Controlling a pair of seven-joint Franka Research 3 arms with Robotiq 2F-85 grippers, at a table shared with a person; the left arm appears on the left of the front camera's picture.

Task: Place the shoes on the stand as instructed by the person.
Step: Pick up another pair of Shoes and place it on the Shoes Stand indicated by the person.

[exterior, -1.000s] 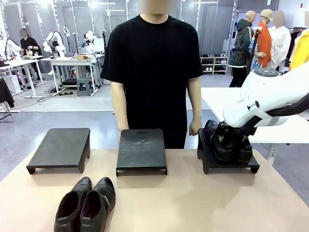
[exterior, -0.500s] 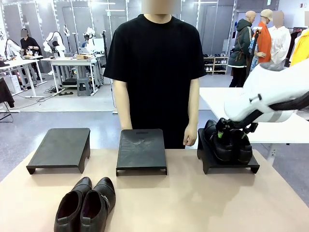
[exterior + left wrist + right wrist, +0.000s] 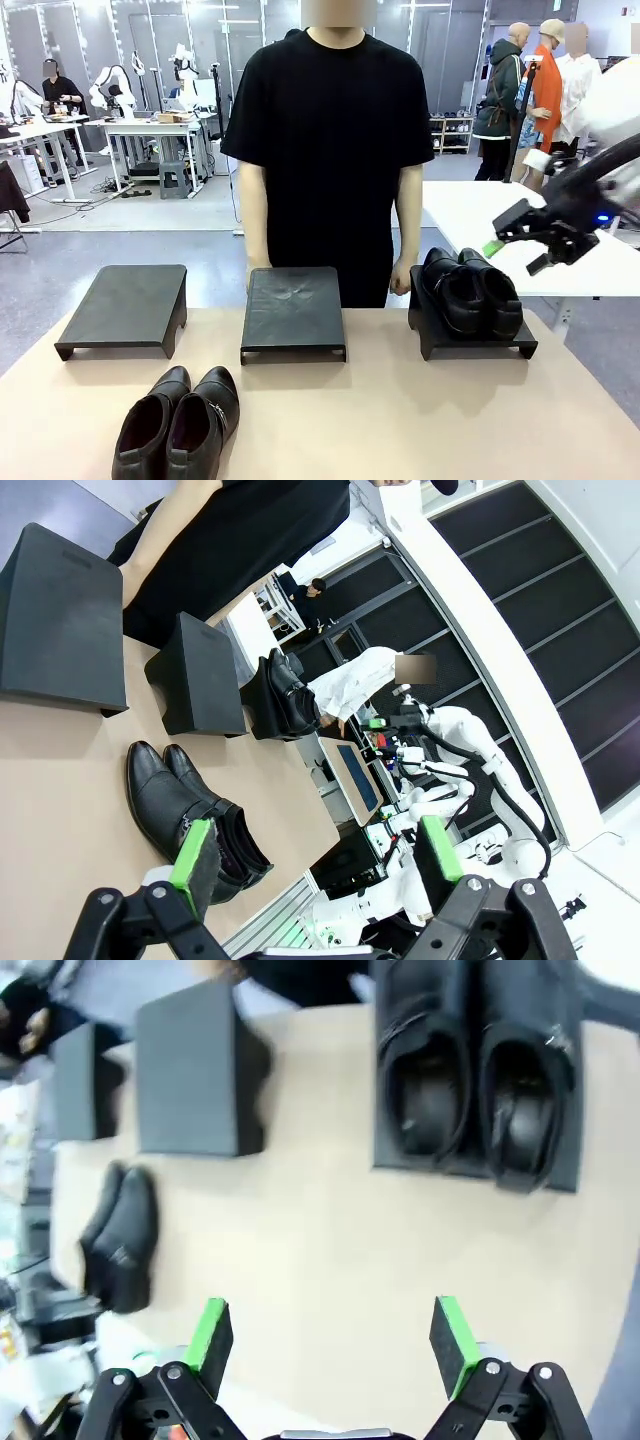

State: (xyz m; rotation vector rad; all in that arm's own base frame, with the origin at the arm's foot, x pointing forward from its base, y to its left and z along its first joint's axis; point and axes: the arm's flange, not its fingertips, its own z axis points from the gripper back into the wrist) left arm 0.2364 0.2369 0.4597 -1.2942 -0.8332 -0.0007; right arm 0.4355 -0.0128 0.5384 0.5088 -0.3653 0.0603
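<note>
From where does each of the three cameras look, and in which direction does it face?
Front view: sits between the arms, faces across the table at the person; the right gripper shows, open.
Left wrist view: sits behind the open left gripper, faces along the tilted table.
Right wrist view: sits behind the open right gripper, faces down on the table.
Shared: all views show the shoes on the table and the shoes on the stand.
</note>
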